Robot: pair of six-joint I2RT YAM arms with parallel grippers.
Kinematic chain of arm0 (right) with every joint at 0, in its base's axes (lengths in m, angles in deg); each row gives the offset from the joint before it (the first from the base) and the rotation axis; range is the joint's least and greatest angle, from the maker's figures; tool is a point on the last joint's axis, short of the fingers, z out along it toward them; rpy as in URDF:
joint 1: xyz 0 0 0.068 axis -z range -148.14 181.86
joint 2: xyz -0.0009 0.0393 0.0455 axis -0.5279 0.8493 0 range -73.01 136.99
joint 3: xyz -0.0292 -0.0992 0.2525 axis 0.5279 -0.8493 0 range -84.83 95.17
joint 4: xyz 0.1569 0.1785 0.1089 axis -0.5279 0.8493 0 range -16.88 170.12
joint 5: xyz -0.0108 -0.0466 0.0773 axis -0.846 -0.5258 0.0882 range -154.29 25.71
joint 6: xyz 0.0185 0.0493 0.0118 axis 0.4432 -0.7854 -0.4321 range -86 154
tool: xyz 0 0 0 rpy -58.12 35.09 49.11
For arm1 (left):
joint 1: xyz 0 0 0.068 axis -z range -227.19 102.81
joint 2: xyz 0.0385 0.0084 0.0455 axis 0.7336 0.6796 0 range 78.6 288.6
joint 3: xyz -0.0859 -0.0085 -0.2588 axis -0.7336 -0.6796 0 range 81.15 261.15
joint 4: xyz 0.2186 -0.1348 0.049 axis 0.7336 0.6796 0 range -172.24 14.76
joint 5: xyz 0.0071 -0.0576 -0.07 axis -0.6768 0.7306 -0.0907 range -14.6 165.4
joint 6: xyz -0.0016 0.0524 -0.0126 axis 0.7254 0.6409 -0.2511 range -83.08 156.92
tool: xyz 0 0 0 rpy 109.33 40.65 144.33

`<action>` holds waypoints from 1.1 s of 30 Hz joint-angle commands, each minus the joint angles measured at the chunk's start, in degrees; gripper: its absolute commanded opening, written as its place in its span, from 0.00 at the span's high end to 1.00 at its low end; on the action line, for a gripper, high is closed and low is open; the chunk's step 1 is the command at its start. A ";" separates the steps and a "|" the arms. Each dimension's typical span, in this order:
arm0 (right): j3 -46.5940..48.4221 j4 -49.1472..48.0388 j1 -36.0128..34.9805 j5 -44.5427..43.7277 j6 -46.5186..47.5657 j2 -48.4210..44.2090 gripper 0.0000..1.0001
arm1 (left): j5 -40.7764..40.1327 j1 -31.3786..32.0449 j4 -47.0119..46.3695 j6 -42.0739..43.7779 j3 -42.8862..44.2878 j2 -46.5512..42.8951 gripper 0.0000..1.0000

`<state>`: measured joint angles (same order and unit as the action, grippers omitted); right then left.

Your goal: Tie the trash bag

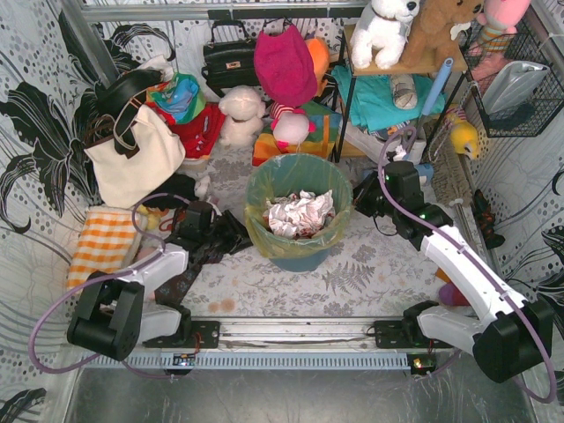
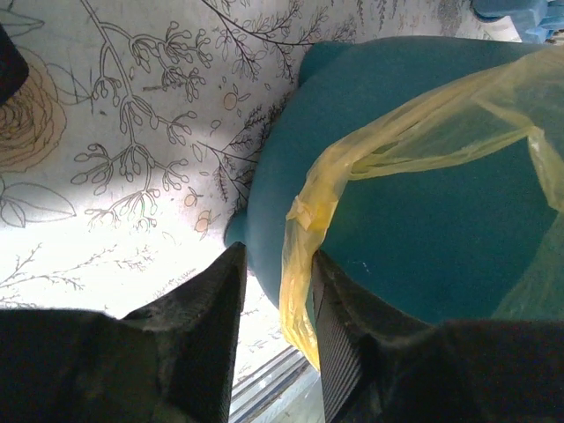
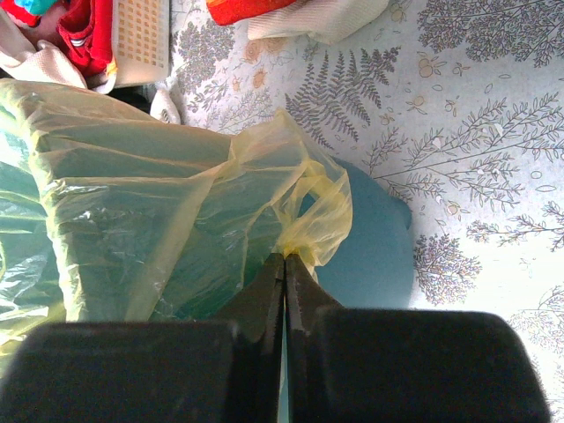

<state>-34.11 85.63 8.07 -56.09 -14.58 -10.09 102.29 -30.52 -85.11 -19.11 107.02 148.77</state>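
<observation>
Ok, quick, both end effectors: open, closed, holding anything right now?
Left end effector: open, a strip of the trash bag sits in the gap, unclamped.
Right end effector: closed on a loop of the trash bag.

Trash bag (image 1: 295, 176), thin translucent yellow plastic, stands mouth-open at the centre of the counter (image 1: 370, 273) lining a teal bucket (image 1: 295, 262), rim folded over its edge, crumpled white-and-red paper (image 1: 300, 214) inside, a bunched strip pulled at left and right.

Floral-cloth table (image 1: 370, 273): teal bucket (image 1: 300, 259), canvas tote (image 1: 132, 163), checked cloth (image 1: 101, 242)
</observation>
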 commanded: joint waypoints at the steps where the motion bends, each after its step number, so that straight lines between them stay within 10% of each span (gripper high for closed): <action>1: -0.84 -2.14 0.16 1.21 -0.81 -1.39 1.00 | 2.68 0.30 -7.35 0.76 -0.47 2.68 0.57; 12: -2.76 -1.89 0.15 0.08 -1.85 -3.73 1.00 | 7.54 0.26 -17.02 -0.30 -0.99 5.69 0.66; 22: -2.88 -0.68 0.15 -0.63 -1.70 -5.13 1.00 | 9.23 0.27 -19.17 -0.73 -0.53 8.59 0.97; 33: -4.06 3.74 0.15 -3.64 -1.12 -9.30 1.00 | -0.47 0.25 4.05 8.23 6.12 -2.36 1.00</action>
<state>-37.39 86.88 8.42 -58.10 -15.02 -16.43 106.73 -30.43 -91.01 -16.68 108.44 150.47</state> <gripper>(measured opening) 0.003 0.009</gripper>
